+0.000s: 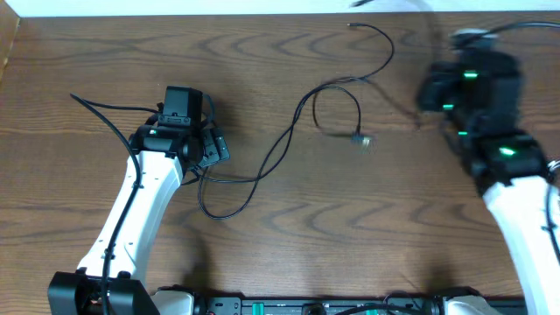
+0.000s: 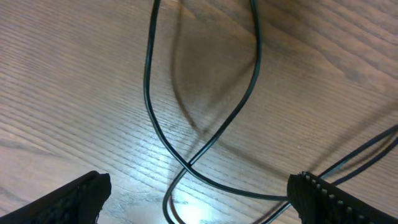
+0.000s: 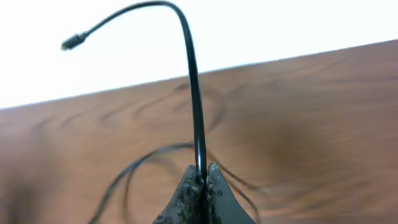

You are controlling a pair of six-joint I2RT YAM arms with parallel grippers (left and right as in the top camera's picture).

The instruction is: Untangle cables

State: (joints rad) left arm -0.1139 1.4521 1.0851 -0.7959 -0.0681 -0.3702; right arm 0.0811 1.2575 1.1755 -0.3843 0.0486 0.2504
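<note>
Fingers first: right gripper (image 3: 200,171) is pinched fully shut on a thin black cable (image 3: 194,99), caught at the very tips. A short stub arcs up past them to a plug (image 3: 71,42). Left gripper (image 2: 199,196) is spread wide, holds nothing, and hangs over a crossing (image 2: 189,165) of two black strands on the table (image 2: 62,93).

Where the cables sit: overhead, a long strand (image 1: 271,157) runs from beside the left gripper, curls toward the front edge, then climbs to a loop mid-table. It ends in a pale plug (image 1: 360,138). A second end (image 1: 350,24) lies near the far edge. Right arm (image 1: 472,87) is blurred there, so we can't trace the held cable into the rest.

Risks, as we judge them:
- Tip-only grip on a thin, slick cable: a side load could slide it out.
- Pulling with the crossing unpinned could cinch the loop tighter instead of freeing it.
- Left closing down at the crossing may catch both strands at once.
- Arm wires (image 1: 101,107) look like the cables, so they're easy to snag.

Count: two arms, two grippers. Plug ends: two on the table, one on the held stub. Black cables: at least one, likely two; we can't separate them. White cable: none seen.
</note>
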